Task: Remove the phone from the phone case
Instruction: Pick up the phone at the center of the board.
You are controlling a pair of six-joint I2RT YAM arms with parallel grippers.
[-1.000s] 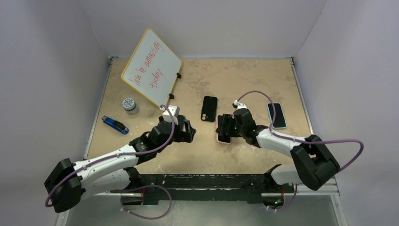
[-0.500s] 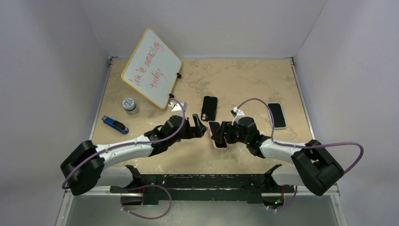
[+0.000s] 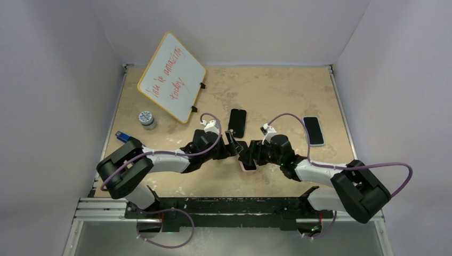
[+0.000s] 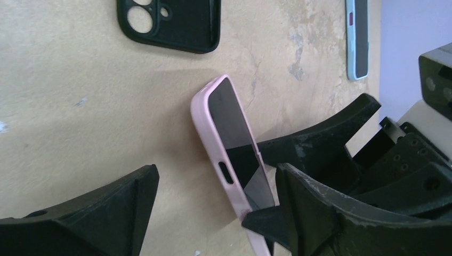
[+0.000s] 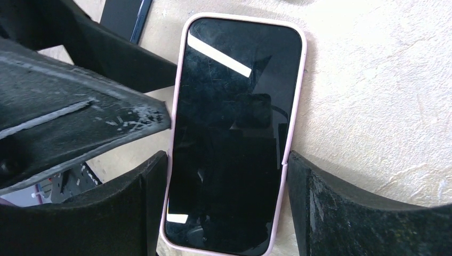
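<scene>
- Over the last second the left hand [image 3: 232, 146] has swung in from well left of the phone [image 5: 234, 133], and it now sits right at the phone's left edge.
- The right hand [image 5: 229, 170] has drawn the phone slightly leftward to meet it.
- The right hand is clamped across the phone's width, a finger pressed on each long side of the pink case [image 4: 205, 133].
- The left hand's fingers are spread apart. One right-hand fingertip [image 4: 256, 218] touches the case rim near the port cut-out.
- The phone is still fully seated in its case. It is tipped up off the desk [image 3: 266, 90] near the middle, so peeling looks ready to begin but has not started.
- Count:
  - one pink-cased phone
  - one empty black case [image 3: 237, 122] just beyond it
  - one blue-cased phone [image 3: 313, 130] well to the right
  - one whiteboard [image 3: 171, 76]
  - one small jar [image 3: 146, 119]
  - one blue object [image 3: 123, 135], partly hidden behind the left arm
</scene>
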